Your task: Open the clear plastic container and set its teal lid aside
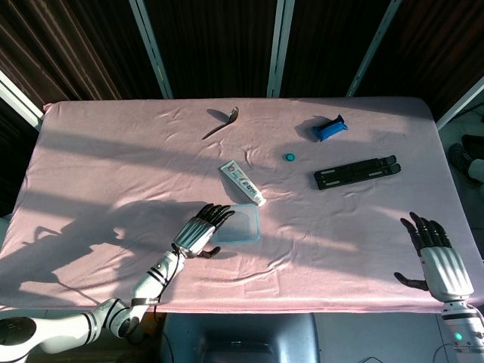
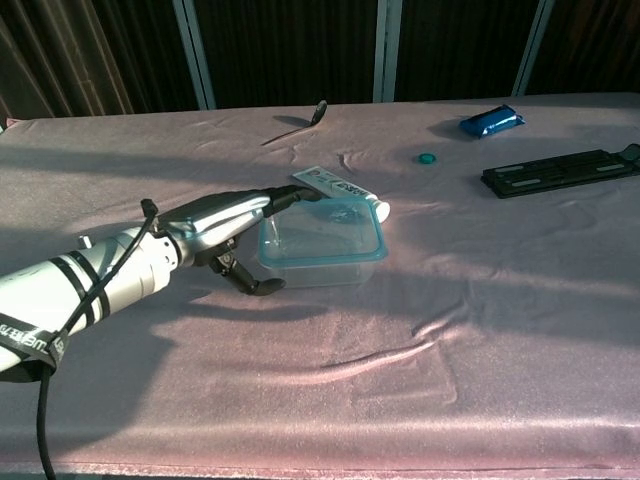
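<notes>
Head view, pink tablecloth [image 1: 91, 151]: one clear plastic container [image 1: 240, 224] near centre with teal lid [image 2: 322, 227] on; one toothpaste tube [image 1: 243, 182], one spoon [image 1: 222, 121], one blue packet [image 1: 330, 128], one black stand [image 1: 356, 172], one small teal cap [image 1: 290, 157]. Left hand [image 1: 201, 230] holds nothing, fingers extended over the container's left edge. Right hand [image 1: 437, 256] hovers spread and unladen at the table's right corner.

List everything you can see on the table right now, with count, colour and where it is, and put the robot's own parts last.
Container: one, clear with teal lid on, near centre of the table.
Tube: one, white, just behind the container.
Spoon: one, dark, far side, left of centre.
Small cap: one, teal, right of the tube.
Packet: one, blue, far right.
Flat bar: one, black, right side.
Tablecloth: one, pink.
Left hand: fingers over the container's left edge.
Right hand: open, at the near right edge.
</notes>
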`<state>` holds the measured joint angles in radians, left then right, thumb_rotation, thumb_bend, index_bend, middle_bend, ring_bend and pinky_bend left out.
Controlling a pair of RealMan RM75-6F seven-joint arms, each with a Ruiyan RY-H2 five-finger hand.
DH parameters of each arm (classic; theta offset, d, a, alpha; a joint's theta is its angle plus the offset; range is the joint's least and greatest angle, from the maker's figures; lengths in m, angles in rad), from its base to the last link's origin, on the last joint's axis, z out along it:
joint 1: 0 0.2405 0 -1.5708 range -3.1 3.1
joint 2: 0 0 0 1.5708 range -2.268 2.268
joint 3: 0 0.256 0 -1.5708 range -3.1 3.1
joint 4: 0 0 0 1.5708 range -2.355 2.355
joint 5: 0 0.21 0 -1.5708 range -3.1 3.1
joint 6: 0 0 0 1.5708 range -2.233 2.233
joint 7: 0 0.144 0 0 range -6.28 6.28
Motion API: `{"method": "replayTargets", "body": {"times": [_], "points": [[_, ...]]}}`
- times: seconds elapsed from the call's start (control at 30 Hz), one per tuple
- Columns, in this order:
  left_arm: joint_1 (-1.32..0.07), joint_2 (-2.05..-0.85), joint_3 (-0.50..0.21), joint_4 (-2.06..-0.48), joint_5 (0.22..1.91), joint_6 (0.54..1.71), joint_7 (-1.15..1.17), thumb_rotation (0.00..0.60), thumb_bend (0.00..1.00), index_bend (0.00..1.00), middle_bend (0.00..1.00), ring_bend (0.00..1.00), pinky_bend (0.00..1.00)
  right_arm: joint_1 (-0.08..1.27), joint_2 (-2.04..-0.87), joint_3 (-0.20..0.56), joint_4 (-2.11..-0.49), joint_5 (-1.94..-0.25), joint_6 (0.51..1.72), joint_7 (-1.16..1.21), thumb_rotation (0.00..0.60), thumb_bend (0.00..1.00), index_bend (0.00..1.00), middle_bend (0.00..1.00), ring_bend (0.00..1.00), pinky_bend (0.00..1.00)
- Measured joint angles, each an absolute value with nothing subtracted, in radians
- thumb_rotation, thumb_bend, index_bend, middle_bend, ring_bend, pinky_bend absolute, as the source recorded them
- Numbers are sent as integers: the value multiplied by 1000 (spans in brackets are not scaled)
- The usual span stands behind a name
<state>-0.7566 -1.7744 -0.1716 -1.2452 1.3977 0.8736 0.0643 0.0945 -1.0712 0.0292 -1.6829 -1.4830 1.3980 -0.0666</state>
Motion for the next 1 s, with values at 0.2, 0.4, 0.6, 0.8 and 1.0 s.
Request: {"method": "replayTargets", "body": {"times": [0.2,0.4,0.6,0.8,1.0], "points": [[-775,-1787,-188,-1229,1352,854,66,600,271,0,0,0,0,90,-1063,27,-1685,-1489,1406,-50,600,182,0,0,0,0],[-791,-1797,-198,-1207,1319,842,81,600,265,0,0,0,7,89,-1060,26,-1684,-1492,1407,-44,600,182,0,0,0,0],[-803,-1810,-204,-1192,1272,832,138,600,279,0,71,101,143,89,-1059,26,-1685,-1493,1406,-43,600,182,0,0,0,0],[-812,-1841,-208,-1160,1260,850,146,600,288,0,313,311,288,88,-1056,24,-1685,-1495,1406,-39,600,182,0,0,0,0],[-812,-1859,-193,-1140,1274,868,135,600,313,0,497,463,395,92,-1061,21,-1684,-1508,1402,-43,600,182,0,0,0,0]]}}
